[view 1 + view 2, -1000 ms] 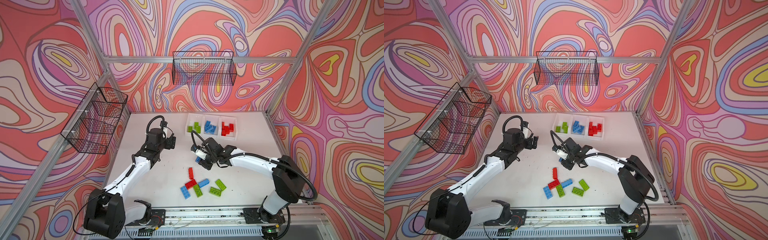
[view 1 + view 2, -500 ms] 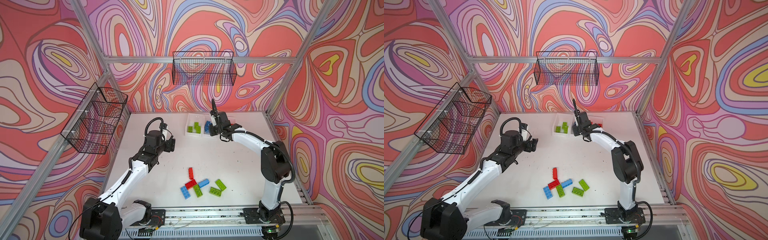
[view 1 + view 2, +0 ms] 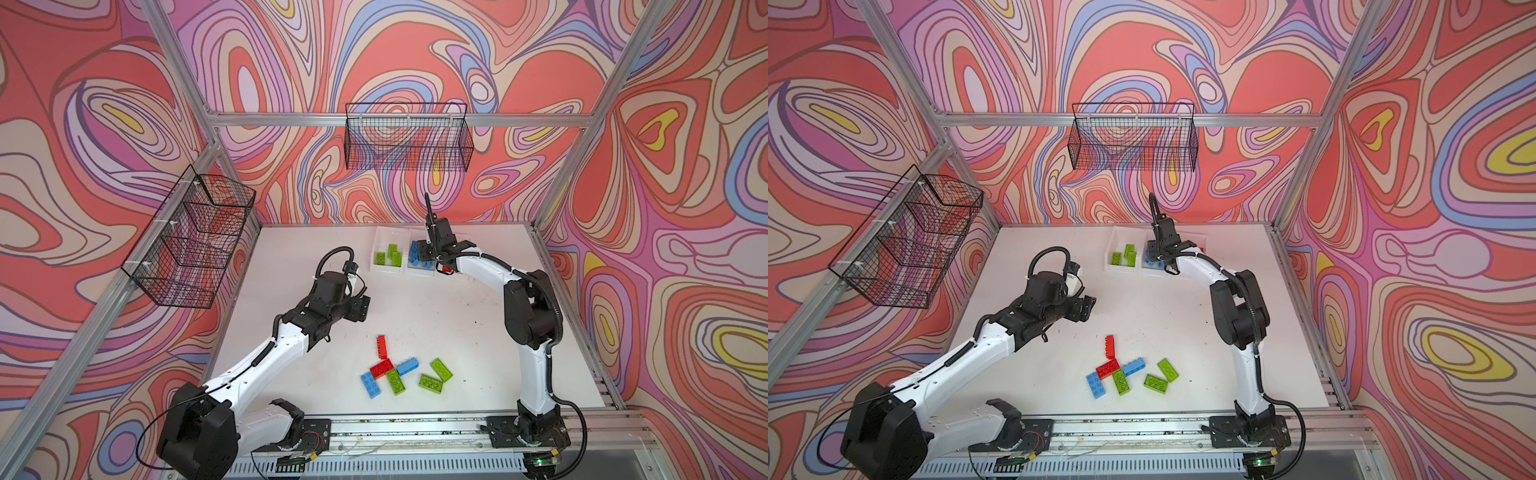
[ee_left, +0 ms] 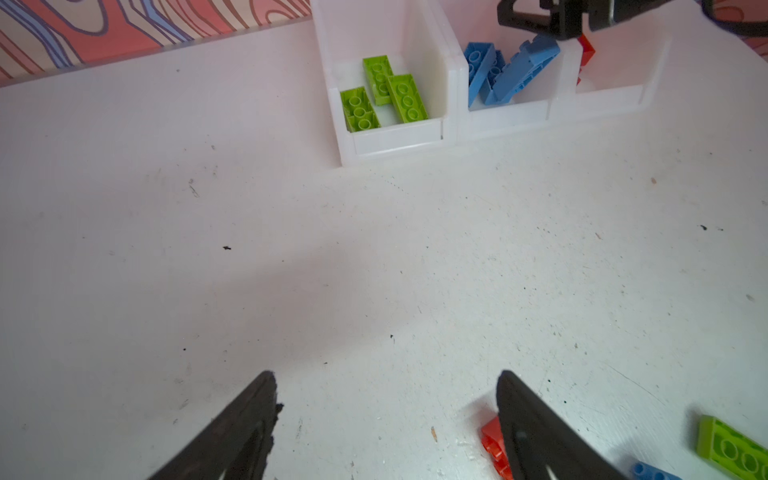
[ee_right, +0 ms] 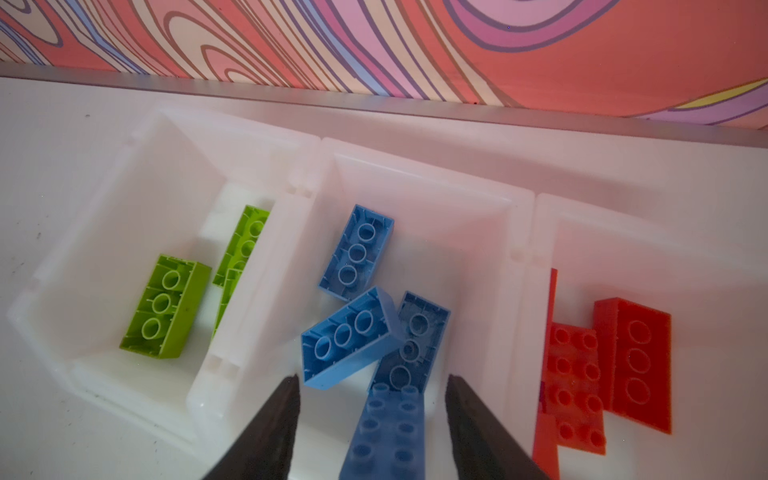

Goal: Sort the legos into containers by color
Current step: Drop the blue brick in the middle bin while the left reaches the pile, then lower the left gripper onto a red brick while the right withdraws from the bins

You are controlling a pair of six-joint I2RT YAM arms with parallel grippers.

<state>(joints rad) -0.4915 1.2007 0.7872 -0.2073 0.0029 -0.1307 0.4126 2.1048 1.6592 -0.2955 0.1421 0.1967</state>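
Walls [image 3: 124,104] of swirling red, pink and blue pattern stand round a white table [image 3: 415,307], with silver metal bars [image 3: 399,119] along their edges. One black wire basket [image 3: 407,141] hangs at the back, a second basket [image 3: 191,237] on the left

White table [image 3: 465,316], bins and loose bricks.
3 joined bins [image 3: 384,269] sit near the far edge; 7 bricks [image 3: 381,368] lie clustered near the front edge: 2 red, 2 blue, 3 green.
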